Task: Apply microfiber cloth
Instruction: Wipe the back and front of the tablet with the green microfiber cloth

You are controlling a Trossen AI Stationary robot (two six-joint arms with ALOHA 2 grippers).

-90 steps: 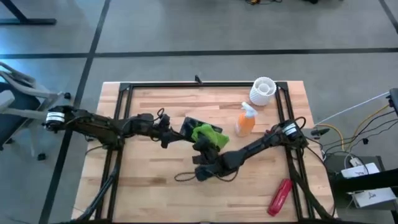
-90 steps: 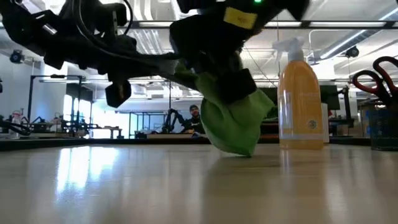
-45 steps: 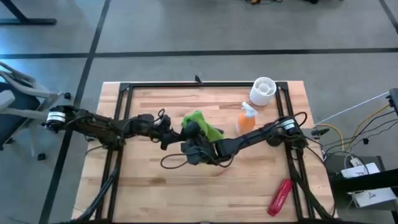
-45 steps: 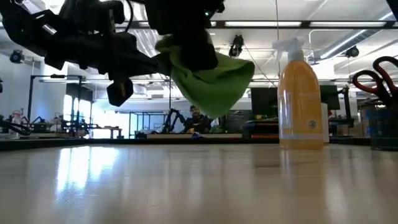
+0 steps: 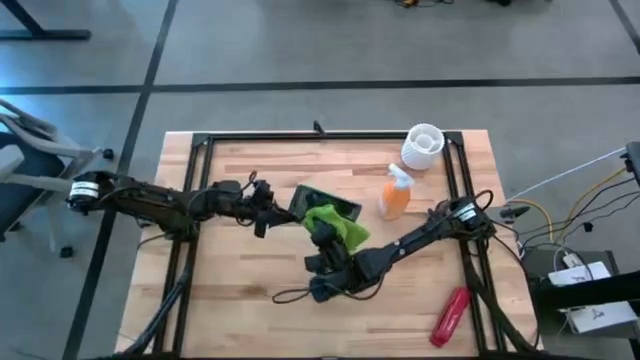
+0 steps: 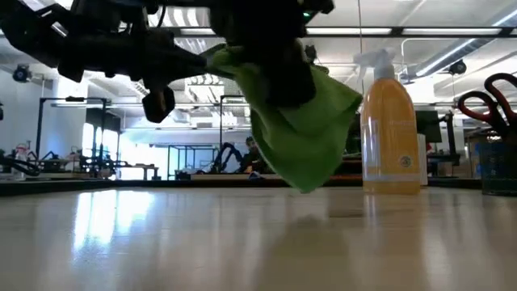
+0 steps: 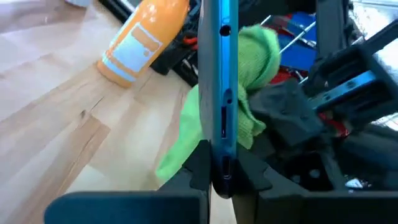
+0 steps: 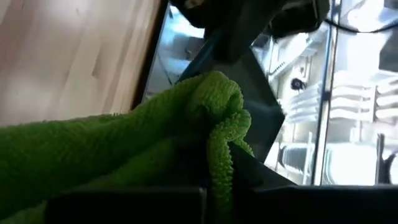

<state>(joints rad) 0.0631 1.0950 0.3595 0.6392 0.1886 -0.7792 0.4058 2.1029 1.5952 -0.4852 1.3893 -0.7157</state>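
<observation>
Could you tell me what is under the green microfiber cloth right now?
The microfiber cloth, held by the right gripper, lies against the dark flat device that the left gripper holds off the table. The covered screen area cannot be seen.

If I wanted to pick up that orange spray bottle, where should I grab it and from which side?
Probably the orange spray bottle's body, below the white trigger head, coming from the table's open near side. It stands upright, with a white ribbed cup behind it and the right arm passing in front, so jaws closing level across the narrower faces seem safest.
</observation>
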